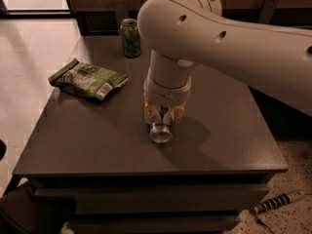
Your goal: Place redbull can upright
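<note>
The redbull can [161, 130] shows only its silver end, pointing toward the camera and tilted down toward the dark table [97, 145]. My gripper [163, 115] hangs from the white arm over the table's middle and is shut on the can, its tan fingers [149, 114] on either side. The can's body is mostly hidden between the fingers. Its lower end is close to the tabletop; I cannot tell whether it touches.
A shorter green can [130, 37] stands upright at the table's back edge. A green snack bag [88, 79] lies at the left. The table's front edge is near the can. A striped object [278, 202] lies on the floor at the right.
</note>
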`<state>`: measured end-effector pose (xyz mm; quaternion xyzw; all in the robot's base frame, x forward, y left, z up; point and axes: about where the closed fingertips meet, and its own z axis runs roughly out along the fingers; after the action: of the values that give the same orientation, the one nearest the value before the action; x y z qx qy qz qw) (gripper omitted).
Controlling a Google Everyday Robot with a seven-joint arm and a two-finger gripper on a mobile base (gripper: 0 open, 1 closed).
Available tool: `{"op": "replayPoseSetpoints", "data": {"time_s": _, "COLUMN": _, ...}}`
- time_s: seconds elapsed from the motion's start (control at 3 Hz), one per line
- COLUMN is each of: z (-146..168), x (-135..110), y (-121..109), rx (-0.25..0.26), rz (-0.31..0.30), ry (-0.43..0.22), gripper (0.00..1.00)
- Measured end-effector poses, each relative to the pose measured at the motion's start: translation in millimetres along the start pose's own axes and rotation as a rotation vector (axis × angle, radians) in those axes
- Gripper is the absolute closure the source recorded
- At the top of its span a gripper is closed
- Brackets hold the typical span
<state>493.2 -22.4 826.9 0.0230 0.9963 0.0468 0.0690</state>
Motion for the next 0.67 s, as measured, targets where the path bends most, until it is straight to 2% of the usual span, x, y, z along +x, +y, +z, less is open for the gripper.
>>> {"op": "replayPoseSetpoints", "data": {"time_s": 0.33, "z": -0.5, "x": 0.2, "y": -0.2, "rx": 0.000, "rz": -0.001, "ry": -0.001, "gripper": 1.00}}
{"op": "replayPoseSetpoints", "data": {"time_s": 0.67, "z": -15.2, "x": -10.3, "y": -9.4, "rx": -0.058, "rz": -0.016, "ry": -0.085, "gripper": 1.00}}
